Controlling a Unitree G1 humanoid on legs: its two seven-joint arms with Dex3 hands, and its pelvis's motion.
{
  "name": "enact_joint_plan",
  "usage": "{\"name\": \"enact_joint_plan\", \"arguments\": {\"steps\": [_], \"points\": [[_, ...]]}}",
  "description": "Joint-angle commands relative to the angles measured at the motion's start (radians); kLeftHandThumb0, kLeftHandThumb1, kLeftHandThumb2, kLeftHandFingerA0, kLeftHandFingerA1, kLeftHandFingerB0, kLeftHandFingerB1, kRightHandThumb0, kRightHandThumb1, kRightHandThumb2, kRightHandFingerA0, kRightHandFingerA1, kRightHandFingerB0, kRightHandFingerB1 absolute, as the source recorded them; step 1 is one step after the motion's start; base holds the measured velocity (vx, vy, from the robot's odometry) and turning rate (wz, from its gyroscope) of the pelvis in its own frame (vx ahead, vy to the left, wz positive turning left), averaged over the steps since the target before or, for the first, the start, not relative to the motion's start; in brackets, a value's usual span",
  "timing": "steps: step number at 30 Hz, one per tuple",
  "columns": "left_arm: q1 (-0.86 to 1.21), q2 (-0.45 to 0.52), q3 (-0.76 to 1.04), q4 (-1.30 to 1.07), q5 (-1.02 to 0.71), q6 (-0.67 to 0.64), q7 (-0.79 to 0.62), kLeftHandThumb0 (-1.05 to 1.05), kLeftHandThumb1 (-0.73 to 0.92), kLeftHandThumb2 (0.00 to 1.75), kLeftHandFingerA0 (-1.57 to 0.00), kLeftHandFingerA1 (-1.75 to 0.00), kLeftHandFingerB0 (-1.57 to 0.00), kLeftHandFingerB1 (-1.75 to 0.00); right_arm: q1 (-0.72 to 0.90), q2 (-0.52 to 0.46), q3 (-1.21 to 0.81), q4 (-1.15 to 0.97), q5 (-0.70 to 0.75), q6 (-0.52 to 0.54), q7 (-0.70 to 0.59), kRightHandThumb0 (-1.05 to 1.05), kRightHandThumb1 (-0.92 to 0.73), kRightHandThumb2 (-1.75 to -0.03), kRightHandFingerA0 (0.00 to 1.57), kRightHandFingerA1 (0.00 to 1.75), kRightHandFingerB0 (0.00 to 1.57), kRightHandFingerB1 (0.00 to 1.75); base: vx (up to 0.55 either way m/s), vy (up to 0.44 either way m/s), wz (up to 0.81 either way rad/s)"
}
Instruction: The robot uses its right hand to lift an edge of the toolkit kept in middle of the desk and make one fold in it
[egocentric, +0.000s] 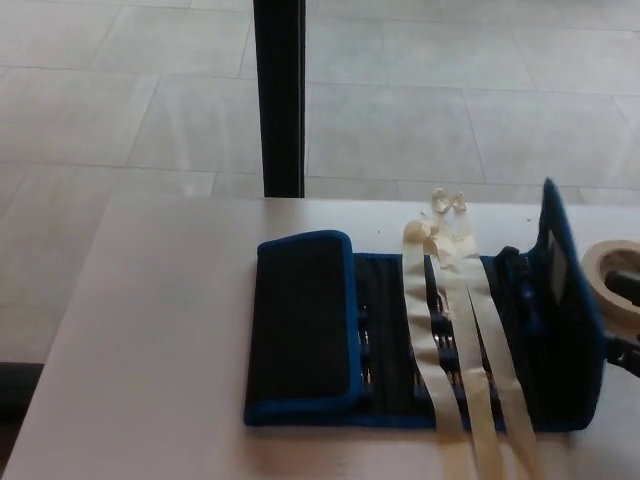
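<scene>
The toolkit (385, 340) is a black roll with blue trim lying in the middle of the table. Its left flap (300, 320) is folded flat over the pockets. The right flap (565, 330) stands upright on edge, with a white label on its inner face. Cream straps (440, 350) run across the open middle toward the front edge. My right hand (626, 320) shows only partly at the picture's right edge, just behind the raised flap and holding it up. A cream ring (606, 262) sits by the hand. My left hand is out of sight.
The pale table (150, 330) stretches wide to the left of the kit. A black vertical post (280, 95) stands behind the table's far edge, over a tiled floor. The straps run past the bottom edge of the picture.
</scene>
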Motion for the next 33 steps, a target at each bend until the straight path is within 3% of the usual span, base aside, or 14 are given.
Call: {"name": "enact_joint_plan", "arguments": {"steps": [1,2,3,4,5,6,7,8,9,20,24,31,32,33], "points": [[0.001,0.023,-0.002,0.001,0.000,0.015,0.003,-0.60,0.73,0.62,-0.67,-0.74,-0.55,-0.58,0.021,0.013,-0.019,-0.097,0.030,0.077,-0.021,-0.54,-0.77,-0.63,0.58,0.46,0.44,0.41,0.00,0.000,0.00],[0.002,0.023,-0.006,0.002,0.005,0.010,0.003,-0.60,0.73,0.62,-0.68,-0.75,-0.55,-0.58,0.027,0.013,-0.012,-0.122,0.020,0.071,-0.024,-0.56,-0.62,-0.94,0.52,0.59,0.38,0.54,0.00,0.000,0.00],[0.003,0.022,-0.007,0.003,0.005,0.008,0.005,-0.60,0.73,0.62,-0.68,-0.76,-0.56,-0.58,0.037,0.011,0.001,-0.133,0.006,0.050,-0.012,-0.55,-0.63,-0.94,0.52,0.59,0.38,0.54,0.00,0.000,0.00],[0.004,0.023,-0.011,0.002,0.007,0.012,0.005,-0.60,0.73,0.62,-0.67,-0.75,-0.55,-0.57,0.048,0.006,0.015,-0.142,-0.009,0.036,-0.004,-0.53,-0.79,-0.64,0.61,0.47,0.43,0.41,0.00,0.000,0.00],[0.004,0.023,-0.012,0.002,0.008,0.014,0.005,-0.59,0.74,0.61,-0.67,-0.77,-0.53,-0.56,0.057,0.003,0.029,-0.140,-0.025,0.016,0.004,-0.52,-0.79,-0.64,0.61,0.48,0.43,0.42,0.00,0.000,0.00],[0.002,0.024,-0.015,0.001,0.009,0.015,0.007,-0.59,0.74,0.62,-0.68,-0.75,-0.54,-0.56,0.069,0.000,0.050,-0.128,-0.048,-0.017,0.014,-0.54,-0.64,-0.94,0.52,0.60,0.38,0.54,0.00,0.000,0.00],[0.002,0.025,-0.021,0.001,0.013,0.016,0.008,-0.59,0.74,0.62,-0.68,-0.75,-0.54,-0.56,0.072,-0.002,0.060,-0.120,-0.057,-0.029,0.016,-0.54,-0.64,-0.94,0.52,0.60,0.38,0.54,0.00,0.000,0.00],[0.002,0.027,-0.023,0.001,0.013,0.016,0.007,-0.58,0.74,0.62,-0.67,-0.76,-0.54,-0.57,0.078,-0.005,0.069,-0.116,-0.067,-0.039,0.015,-0.54,-0.64,-0.94,0.51,0.60,0.38,0.54,0.00,0.000,0.00],[0.001,0.029,-0.025,-0.001,0.014,0.017,0.005,-0.59,0.75,0.62,-0.66,-0.77,-0.51,-0.57,0.088,-0.016,0.106,-0.102,-0.111,-0.063,0.006,-0.51,-0.79,-0.64,0.60,0.48,0.45,0.42,0.00,0.000,0.00],[-0.005,0.037,-0.064,-0.003,0.030,0.007,0.001,-0.60,0.75,0.62,-0.65,-0.73,-0.51,-0.54,0.021,-0.083,0.432,-0.005,-0.385,-0.272,0.002,-0.55,-0.76,-0.62,0.62,0.58,0.55,0.45,0.00,0.000,0.00],[-0.013,0.045,-0.062,0.000,0.023,0.012,-0.003,-0.59,0.74,0.62,-0.63,-0.70,-0.50,-0.53,0.005,-0.080,0.541,0.028,-0.473,-0.382,-0.011,-0.56,-0.74,-0.61,0.67,0.76,0.53,0.46,0.00,0.000,0.00],[-0.025,0.053,-0.077,-0.003,0.031,0.017,-0.009,-0.59,0.74,0.62,-0.67,-0.79,-0.51,-0.58,-0.045,-0.128,0.681,-0.028,-0.599,-0.449,-0.005,-0.60,-0.77,-0.64,0.55,0.59,0.41,0.41,0.00,0.000,0.00],[-0.022,0.055,-0.083,-0.003,0.036,0.015,-0.012,-0.60,0.75,0.62,-0.66,-0.76,-0.52,-0.57,-0.041,-0.150,0.699,-0.029,-0.616,-0.484,0.012,-0.61,-0.62,-0.97,0.48,0.65,0.35,0.54,0.00,0.000,0.00],[-0.020,0.056,-0.084,-0.003,0.036,0.015,-0.012,-0.60,0.75,0.62,-0.66,-0.76,-0.52,-0.57,-0.039,-0.152,0.704,-0.028,-0.617,-0.489,0.011,-0.61,-0.62,-0.97,0.48,0.65,0.35,0.54,0.00,0.000,0.00]]}}
